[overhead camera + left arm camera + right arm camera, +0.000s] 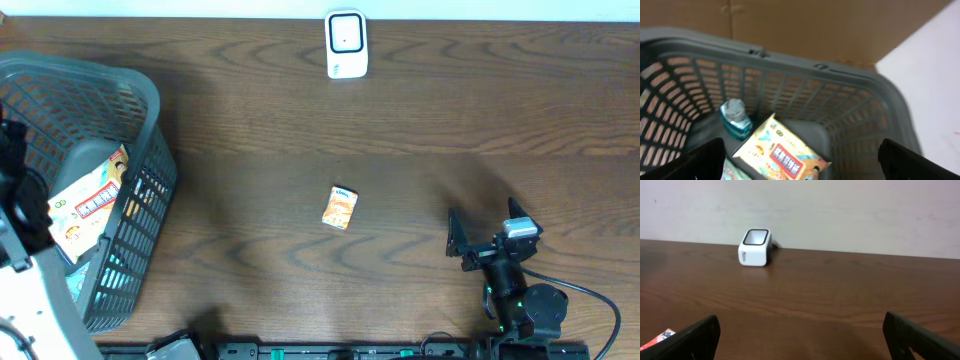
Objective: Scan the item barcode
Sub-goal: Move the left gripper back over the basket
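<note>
Both jaws wide, empty: left gripper [805, 167] over basket [150, 110], right gripper [485, 228] over table [250, 120]; packet [340, 208] mid-table, scanner [346, 44] at far edge.

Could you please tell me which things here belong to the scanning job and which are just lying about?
Job in hand:
scanner
orange packet, probably the item to scan

Seemingly just lying about:
basket
snack bag inside it
bottle inside it

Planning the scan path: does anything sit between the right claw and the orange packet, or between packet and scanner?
Nothing visible. Only bare table lies between the right claw and the packet, and between the packet and the scanner. The basket stands far left.
</note>
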Action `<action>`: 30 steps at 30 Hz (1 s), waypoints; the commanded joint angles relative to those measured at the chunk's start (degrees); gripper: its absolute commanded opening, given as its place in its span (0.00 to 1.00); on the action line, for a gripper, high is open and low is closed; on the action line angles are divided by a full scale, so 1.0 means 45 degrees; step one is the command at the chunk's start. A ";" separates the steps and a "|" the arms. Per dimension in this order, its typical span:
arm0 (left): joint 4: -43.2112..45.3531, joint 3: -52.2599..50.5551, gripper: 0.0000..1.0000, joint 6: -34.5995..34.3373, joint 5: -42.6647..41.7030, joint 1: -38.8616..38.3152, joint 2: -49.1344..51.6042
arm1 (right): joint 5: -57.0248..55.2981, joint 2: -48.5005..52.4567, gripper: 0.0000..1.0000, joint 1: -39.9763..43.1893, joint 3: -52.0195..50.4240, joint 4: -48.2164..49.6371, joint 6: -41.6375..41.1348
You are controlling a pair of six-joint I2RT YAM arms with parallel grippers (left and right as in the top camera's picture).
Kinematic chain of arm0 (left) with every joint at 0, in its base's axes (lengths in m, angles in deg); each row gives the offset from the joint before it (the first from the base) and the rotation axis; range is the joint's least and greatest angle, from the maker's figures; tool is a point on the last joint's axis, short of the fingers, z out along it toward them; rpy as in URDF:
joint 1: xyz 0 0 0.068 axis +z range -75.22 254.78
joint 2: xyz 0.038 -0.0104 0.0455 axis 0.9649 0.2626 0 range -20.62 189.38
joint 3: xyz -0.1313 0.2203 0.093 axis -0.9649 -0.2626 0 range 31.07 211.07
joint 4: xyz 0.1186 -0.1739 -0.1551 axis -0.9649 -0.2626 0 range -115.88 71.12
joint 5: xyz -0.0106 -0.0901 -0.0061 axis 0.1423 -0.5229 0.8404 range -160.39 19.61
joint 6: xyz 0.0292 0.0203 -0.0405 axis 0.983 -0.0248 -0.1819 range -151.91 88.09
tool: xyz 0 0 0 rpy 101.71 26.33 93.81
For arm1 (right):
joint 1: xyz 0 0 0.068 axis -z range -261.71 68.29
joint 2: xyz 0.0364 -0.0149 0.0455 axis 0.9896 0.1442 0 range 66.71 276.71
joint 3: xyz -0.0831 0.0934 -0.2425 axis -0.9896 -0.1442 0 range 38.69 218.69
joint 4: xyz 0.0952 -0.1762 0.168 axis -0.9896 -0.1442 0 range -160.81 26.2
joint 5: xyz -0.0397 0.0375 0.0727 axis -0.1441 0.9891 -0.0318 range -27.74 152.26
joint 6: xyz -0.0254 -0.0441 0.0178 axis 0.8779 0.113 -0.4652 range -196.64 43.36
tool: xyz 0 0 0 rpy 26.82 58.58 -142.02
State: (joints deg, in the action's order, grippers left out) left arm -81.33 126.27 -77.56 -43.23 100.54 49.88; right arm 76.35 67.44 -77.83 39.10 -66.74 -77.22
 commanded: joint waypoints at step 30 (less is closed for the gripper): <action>-0.1044 0.0053 0.98 -0.1078 0.0078 0.1137 0.3638 | -0.0107 0.0005 0.99 -0.0029 -0.0019 -0.0058 0.0146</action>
State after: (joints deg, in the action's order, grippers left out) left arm -85.60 126.27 -81.67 -43.43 105.39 65.98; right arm 76.32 67.44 -77.83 39.10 -66.74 -77.22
